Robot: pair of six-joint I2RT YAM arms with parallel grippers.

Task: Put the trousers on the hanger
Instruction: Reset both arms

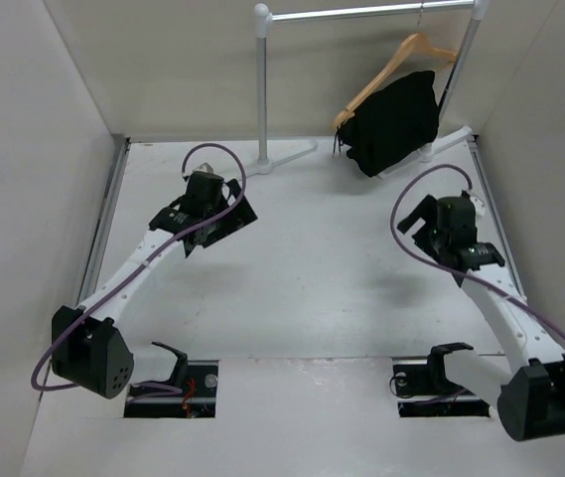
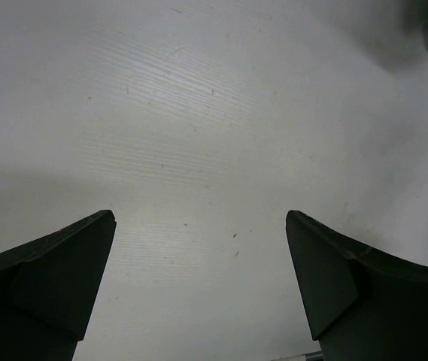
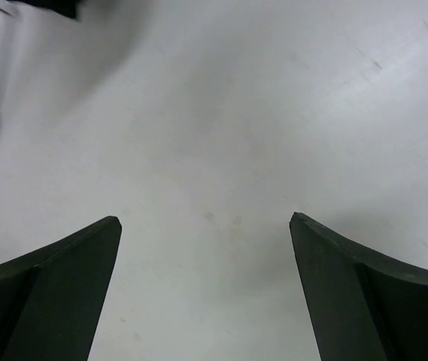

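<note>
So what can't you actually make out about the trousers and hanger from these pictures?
1. Crossbar of the hanger: top view, covered by the trousers.
2. Hook on the rack: top view, too thin and small to tell how it sits.
3. Rack's upper right corner: top view, cut off by the picture edge.
4. Right wrist view: only a dark scrap, cut by the top edge; cannot tell what it is.

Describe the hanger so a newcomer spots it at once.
Look to the far edge of the table, where a silver-and-white clothes rack stands. The hanger hangs tilted from the right part of its rail. It is the only tan wooden thing there, with the black trousers draped over it.
</note>
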